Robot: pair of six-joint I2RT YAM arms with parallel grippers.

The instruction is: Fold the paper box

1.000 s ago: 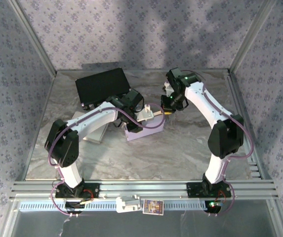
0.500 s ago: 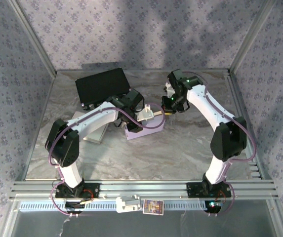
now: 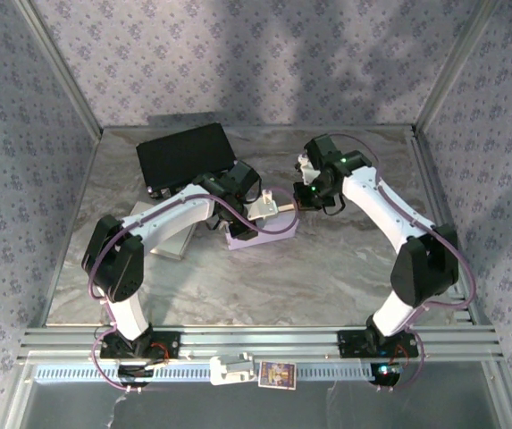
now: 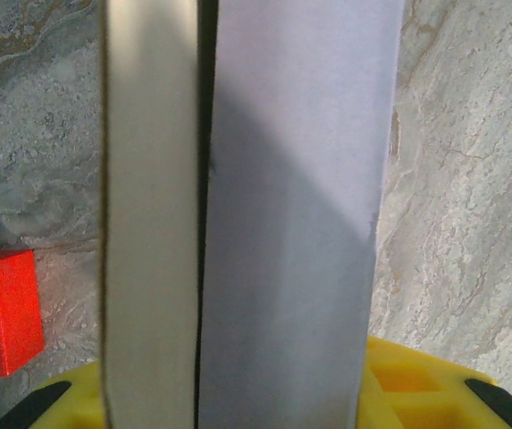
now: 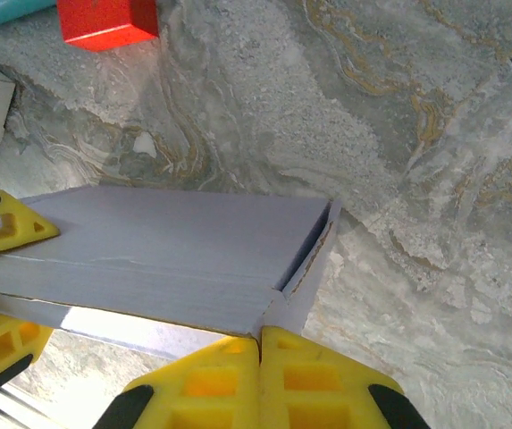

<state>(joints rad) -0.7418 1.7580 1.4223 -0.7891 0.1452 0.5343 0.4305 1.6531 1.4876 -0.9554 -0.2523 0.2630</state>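
A: Where is the paper box (image 3: 261,236)?
B: Mid-table, lavender, half formed, between the two claws. In the top view its long axis runs roughly left-right, so straight from the left gripper (image 3: 250,204) to the right gripper (image 5: 260,344).
A: Left claw state?
B: It straddles a raised wall. In its wrist view the lavender panel and a pale flap (image 4: 148,223) run up the frame between the yellow fingers (image 4: 398,380). Gripping or only bracketing, cannot tell.
A: Right?
B: Clenched, tips pressed together. They sit right at the box's open end corner, where a small end flap (image 5: 305,299) stands loose. Can't say if any paper is pinched in there.
A: The relation that matters?
B: The open end faces the right claw, directly ahead of its tips, touching or nearly. The right arm owns that end. The left sits back along the box, steadying it, I'd guess. The next move likely pushes the flap in along the long axis.
A: Change from a second back?
B: The box has not shifted and the left arm looks the same. The right elbow has swung outward and toward the near edge, and its wrist is slightly closer to the box end.
A: Clutter?
B: A red block (image 5: 108,20) and a black case (image 3: 184,152), both apart from the box.
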